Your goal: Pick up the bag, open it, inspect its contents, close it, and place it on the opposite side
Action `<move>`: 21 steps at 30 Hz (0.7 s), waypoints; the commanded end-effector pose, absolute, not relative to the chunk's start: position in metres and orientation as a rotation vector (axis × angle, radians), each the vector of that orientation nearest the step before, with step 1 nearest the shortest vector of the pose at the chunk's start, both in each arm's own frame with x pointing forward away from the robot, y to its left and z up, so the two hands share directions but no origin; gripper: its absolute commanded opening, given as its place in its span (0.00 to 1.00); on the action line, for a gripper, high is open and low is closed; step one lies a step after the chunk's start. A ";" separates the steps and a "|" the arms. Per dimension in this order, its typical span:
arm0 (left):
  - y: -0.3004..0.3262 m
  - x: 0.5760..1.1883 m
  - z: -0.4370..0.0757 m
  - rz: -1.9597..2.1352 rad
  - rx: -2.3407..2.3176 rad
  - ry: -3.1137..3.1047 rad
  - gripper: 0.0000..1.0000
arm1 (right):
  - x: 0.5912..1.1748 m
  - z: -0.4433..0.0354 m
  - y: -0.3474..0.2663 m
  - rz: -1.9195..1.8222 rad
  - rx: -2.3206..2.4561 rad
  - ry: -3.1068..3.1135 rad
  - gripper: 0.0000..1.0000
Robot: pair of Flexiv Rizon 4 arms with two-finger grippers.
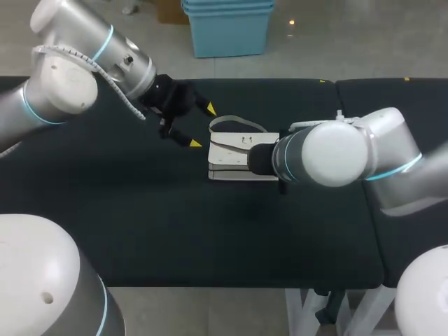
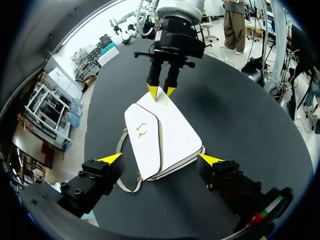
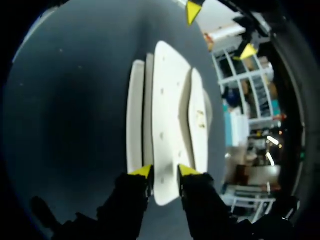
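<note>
A white bag (image 1: 231, 157) with a thin strap (image 1: 238, 122) lies flat on the black table (image 1: 140, 224). My left gripper (image 1: 202, 126) hovers open just beyond the bag's left end. In the left wrist view the bag (image 2: 165, 135) lies between and ahead of that gripper (image 2: 161, 159), whose fingers stand wide and touch nothing. My right gripper (image 2: 161, 91) pinches the bag's right end with its yellow tips close together. In the right wrist view the bag's (image 3: 170, 110) end panel fills the gap in the right gripper (image 3: 165, 171). The head view hides these fingertips behind the right arm.
My left gripper (image 3: 220, 30) shows past the bag's far end in the right wrist view. A second black tabletop (image 1: 392, 98) joins on at the right. Bare table surface lies in front of and to the left of the bag.
</note>
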State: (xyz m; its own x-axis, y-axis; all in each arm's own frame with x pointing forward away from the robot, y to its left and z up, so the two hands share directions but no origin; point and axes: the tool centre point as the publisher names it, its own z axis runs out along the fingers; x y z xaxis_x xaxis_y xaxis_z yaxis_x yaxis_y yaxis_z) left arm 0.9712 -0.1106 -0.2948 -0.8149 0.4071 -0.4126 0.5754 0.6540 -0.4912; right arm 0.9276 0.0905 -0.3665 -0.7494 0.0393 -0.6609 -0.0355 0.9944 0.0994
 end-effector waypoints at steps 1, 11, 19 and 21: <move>-0.117 0.975 -0.303 -0.920 0.808 2.598 1.00 | 0.930 -0.372 0.091 0.138 0.001 2.409 0.29; -0.123 0.976 -0.306 -0.924 0.854 2.587 1.00 | 0.931 -0.372 0.085 0.135 0.029 2.373 0.24; -0.124 0.976 -0.310 -0.938 0.876 2.576 1.00 | 0.928 -0.373 0.094 0.143 -0.006 2.346 0.00; -0.124 0.976 -0.310 -0.941 0.878 2.574 1.00 | 0.926 -0.374 0.097 0.139 -0.007 2.343 0.00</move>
